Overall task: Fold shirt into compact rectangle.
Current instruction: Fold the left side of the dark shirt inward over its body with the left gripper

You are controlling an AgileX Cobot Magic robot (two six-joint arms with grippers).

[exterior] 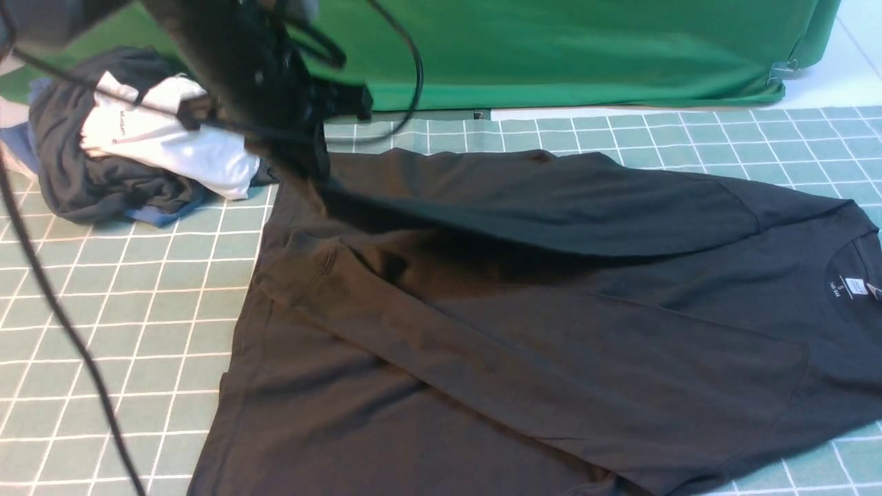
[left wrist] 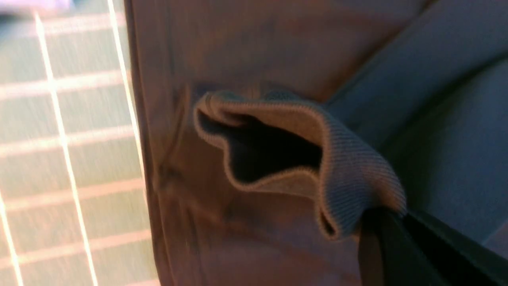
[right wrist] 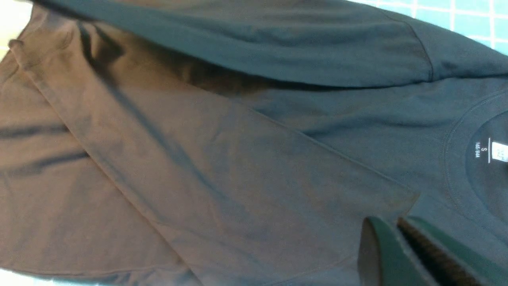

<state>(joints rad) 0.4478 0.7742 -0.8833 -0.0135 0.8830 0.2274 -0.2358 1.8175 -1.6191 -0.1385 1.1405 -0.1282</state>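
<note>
Shirt [exterior: 524, 331]: flat on checked mat [exterior: 124, 317], collar [exterior: 837, 249] at 3 o'clock. Far sleeve [exterior: 551, 207]: raised, stretched toward 10 o'clock. Risk: pinch only on cuff [left wrist: 357, 174] edge; slip would drop sleeve crooked. Left gripper [left wrist: 385, 222]: clamped on cuff, arm high at 11. Right gripper [right wrist: 393, 224]: jaws narrow, nothing held, hovering over shirt near collar.

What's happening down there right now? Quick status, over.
Left gripper shut on cuff, sleeve held up over shirt. Right gripper shut, empty, above shirt. Other sleeve folded across. Clothes pile beside, not blocking.
</note>
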